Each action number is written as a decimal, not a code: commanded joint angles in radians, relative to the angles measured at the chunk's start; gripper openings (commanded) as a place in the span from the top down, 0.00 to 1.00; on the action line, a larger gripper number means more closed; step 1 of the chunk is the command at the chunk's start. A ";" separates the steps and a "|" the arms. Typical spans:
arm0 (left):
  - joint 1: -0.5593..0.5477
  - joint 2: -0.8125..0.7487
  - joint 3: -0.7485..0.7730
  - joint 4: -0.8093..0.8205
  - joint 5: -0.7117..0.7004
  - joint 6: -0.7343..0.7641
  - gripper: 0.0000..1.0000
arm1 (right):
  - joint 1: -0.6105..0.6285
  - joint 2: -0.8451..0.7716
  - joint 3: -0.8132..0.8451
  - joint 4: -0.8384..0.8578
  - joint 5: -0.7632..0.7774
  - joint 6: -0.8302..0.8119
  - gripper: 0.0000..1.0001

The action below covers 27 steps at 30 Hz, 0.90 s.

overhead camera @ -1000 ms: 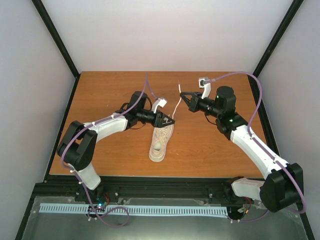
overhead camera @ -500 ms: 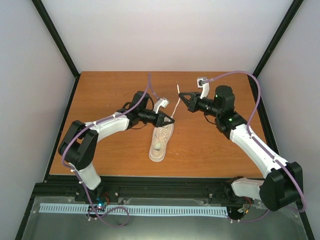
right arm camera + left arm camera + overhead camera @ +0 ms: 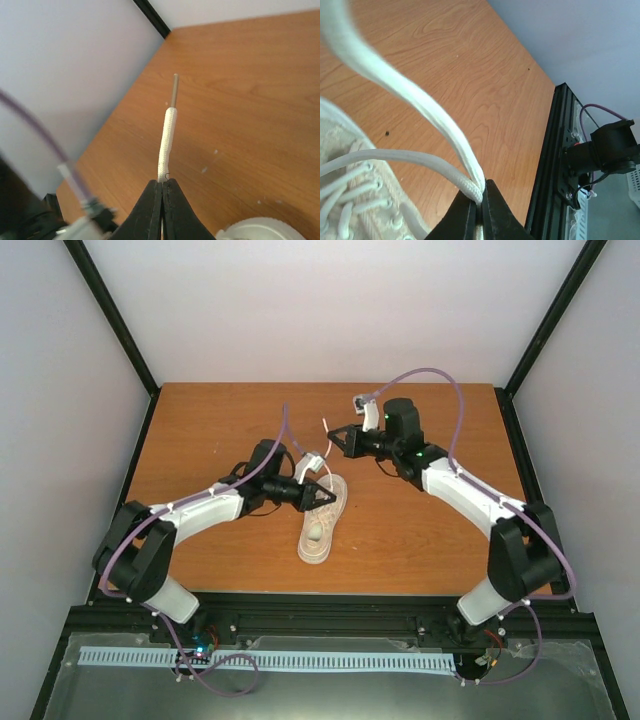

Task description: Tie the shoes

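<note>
One sneaker (image 3: 320, 525), two lace ends (image 3: 166, 135) (image 3: 415, 102), two tools (image 3: 331, 496) (image 3: 335, 440), one table (image 3: 200, 425).

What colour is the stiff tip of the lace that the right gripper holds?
Dull grey-brown tip, darker than the white lace. Best seen in the right wrist view.

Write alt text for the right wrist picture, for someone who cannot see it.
The right hand, black and closed tight, pinches a white shoelace whose stiff tip points away from the camera. Behind it lies a brown wooden table, with a pale wall at left.
</note>
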 commanded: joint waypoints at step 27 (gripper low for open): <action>0.072 -0.169 -0.163 0.190 -0.104 -0.291 0.99 | -0.014 0.057 -0.300 0.191 -0.089 -0.142 0.47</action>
